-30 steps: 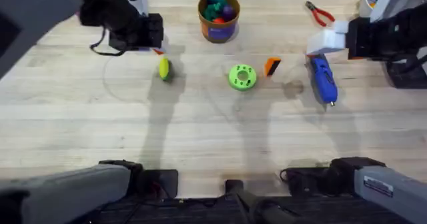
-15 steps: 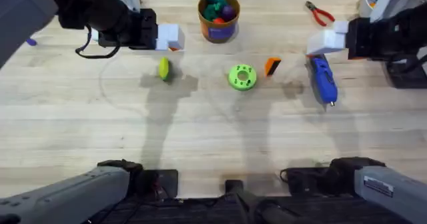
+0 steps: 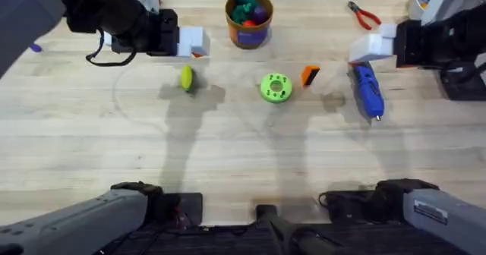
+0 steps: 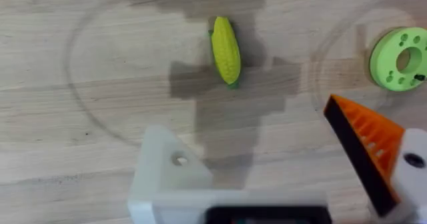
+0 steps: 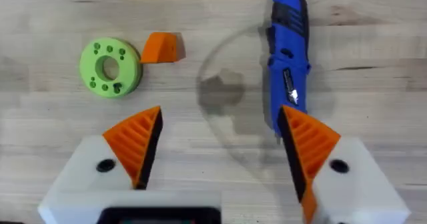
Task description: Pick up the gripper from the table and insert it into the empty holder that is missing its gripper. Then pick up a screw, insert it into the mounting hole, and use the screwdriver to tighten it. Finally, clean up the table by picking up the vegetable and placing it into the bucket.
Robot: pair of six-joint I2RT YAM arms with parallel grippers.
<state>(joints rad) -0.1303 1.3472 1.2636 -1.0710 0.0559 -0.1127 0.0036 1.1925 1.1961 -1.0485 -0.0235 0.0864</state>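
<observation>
The loose orange gripper wedge (image 3: 310, 75) lies on the wood ahead of the right arm's fingers, off their left finger. The bare white holder (image 4: 167, 174) forms one finger mount of the left arm, across from its orange-padded mate. The blue screwdriver (image 5: 288, 57) lies flat, running out from the right finger's tip. The yellow, green-ended vegetable (image 4: 225, 49) lies ahead of the left arm's fingers. The orange-brown bucket (image 3: 249, 20) stands upright farther off.

Left hand (image 3: 190, 42) and right hand (image 3: 372, 48) hover open.
</observation>
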